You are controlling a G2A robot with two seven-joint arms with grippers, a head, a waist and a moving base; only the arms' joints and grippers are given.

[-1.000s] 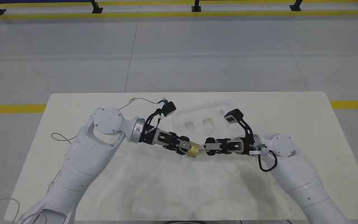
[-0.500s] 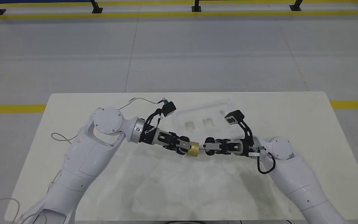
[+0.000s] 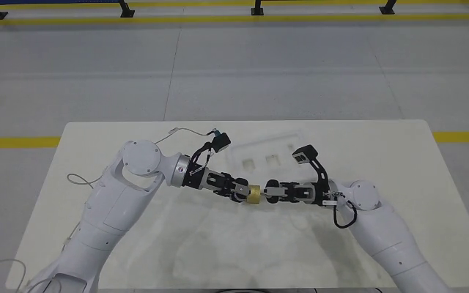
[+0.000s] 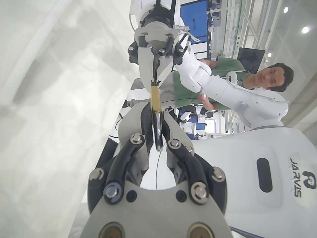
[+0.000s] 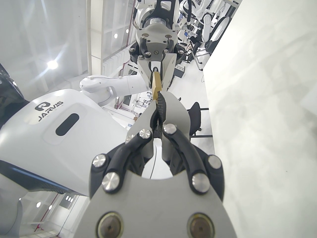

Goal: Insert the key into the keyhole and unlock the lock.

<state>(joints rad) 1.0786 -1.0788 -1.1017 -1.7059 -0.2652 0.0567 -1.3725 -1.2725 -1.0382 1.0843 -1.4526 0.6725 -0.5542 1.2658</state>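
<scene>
Now: left gripper (image 4: 156, 118) clamped on shackle (image 4: 158, 134), lock (image 3: 254, 193) mid-air over table (image 3: 366, 146) centre; right gripper (image 5: 158, 100) pinching key (image 4: 155, 76) at lock's 3 o'clock. Changed: lock levelled, right gripper pushed in, key now at lock base. Insertion probably started; turn pending.

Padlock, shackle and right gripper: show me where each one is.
padlock (image 4: 155, 99): left wrist view, on the brass body's narrow edge.
shackle (image 4: 157, 134): left wrist view, on the silver loop's bar.
right gripper (image 5: 158, 97): right wrist view, midway between its fingertips.
</scene>
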